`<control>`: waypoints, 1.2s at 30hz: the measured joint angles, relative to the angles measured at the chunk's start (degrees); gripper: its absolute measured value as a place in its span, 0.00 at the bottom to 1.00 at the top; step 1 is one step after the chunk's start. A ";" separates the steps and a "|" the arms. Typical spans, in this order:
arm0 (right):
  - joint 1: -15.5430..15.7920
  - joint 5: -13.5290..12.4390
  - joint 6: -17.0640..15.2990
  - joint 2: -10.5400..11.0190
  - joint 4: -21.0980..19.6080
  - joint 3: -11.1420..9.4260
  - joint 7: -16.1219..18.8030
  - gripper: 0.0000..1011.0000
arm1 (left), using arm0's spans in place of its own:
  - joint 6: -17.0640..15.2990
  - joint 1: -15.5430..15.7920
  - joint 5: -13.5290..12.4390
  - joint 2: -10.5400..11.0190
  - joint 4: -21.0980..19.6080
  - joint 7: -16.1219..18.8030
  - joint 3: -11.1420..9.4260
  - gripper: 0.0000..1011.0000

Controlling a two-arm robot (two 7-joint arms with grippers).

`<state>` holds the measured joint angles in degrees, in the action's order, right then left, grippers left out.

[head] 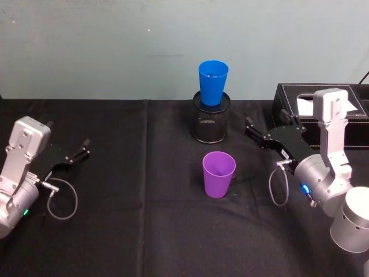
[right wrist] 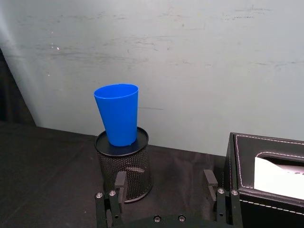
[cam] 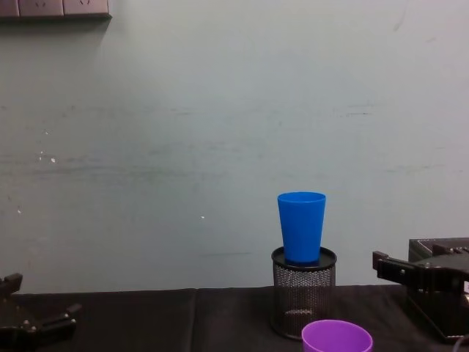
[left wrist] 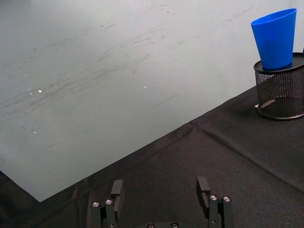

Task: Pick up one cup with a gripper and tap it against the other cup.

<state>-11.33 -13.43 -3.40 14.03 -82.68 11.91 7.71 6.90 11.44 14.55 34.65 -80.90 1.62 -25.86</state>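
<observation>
**Two cups apart, both grippers wide and empty**

Black cloth covers the desk (head: 115, 231), with a pale wall behind it, and we have the purple cup (head: 218, 173) standing upright near the desk's middle, mouth up, nothing touching it. Just behind it, toward the far edge, the blue cup (head: 213, 82) sits upright, its base resting on top of the black mesh pen holder (head: 211, 126). At the far right corner we see a black tissue box (head: 300, 98). Our right gripper (head: 249, 128) hangs beside that box, right of the holder, fingers spread and holding nothing. Over at the left edge, our left gripper (head: 79, 150) hovers low above the cloth, also released and empty, well apart from both cups.
</observation>
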 joint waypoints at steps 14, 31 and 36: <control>0.00 -0.01 0.00 0.01 -0.07 0.01 0.05 0.99 | 0.00 0.00 0.00 0.00 0.00 0.00 0.00 0.99; 0.00 0.00 0.00 0.01 -0.06 0.00 0.05 0.99 | 0.00 0.00 0.00 0.00 0.00 0.00 0.00 0.99; 0.00 0.00 -0.01 0.01 -0.06 0.00 0.05 0.99 | 0.00 -0.01 0.00 0.00 0.00 0.00 0.00 0.99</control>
<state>-11.33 -13.44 -3.41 14.03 -82.75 11.91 7.76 6.91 11.43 14.55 34.64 -80.90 1.62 -25.86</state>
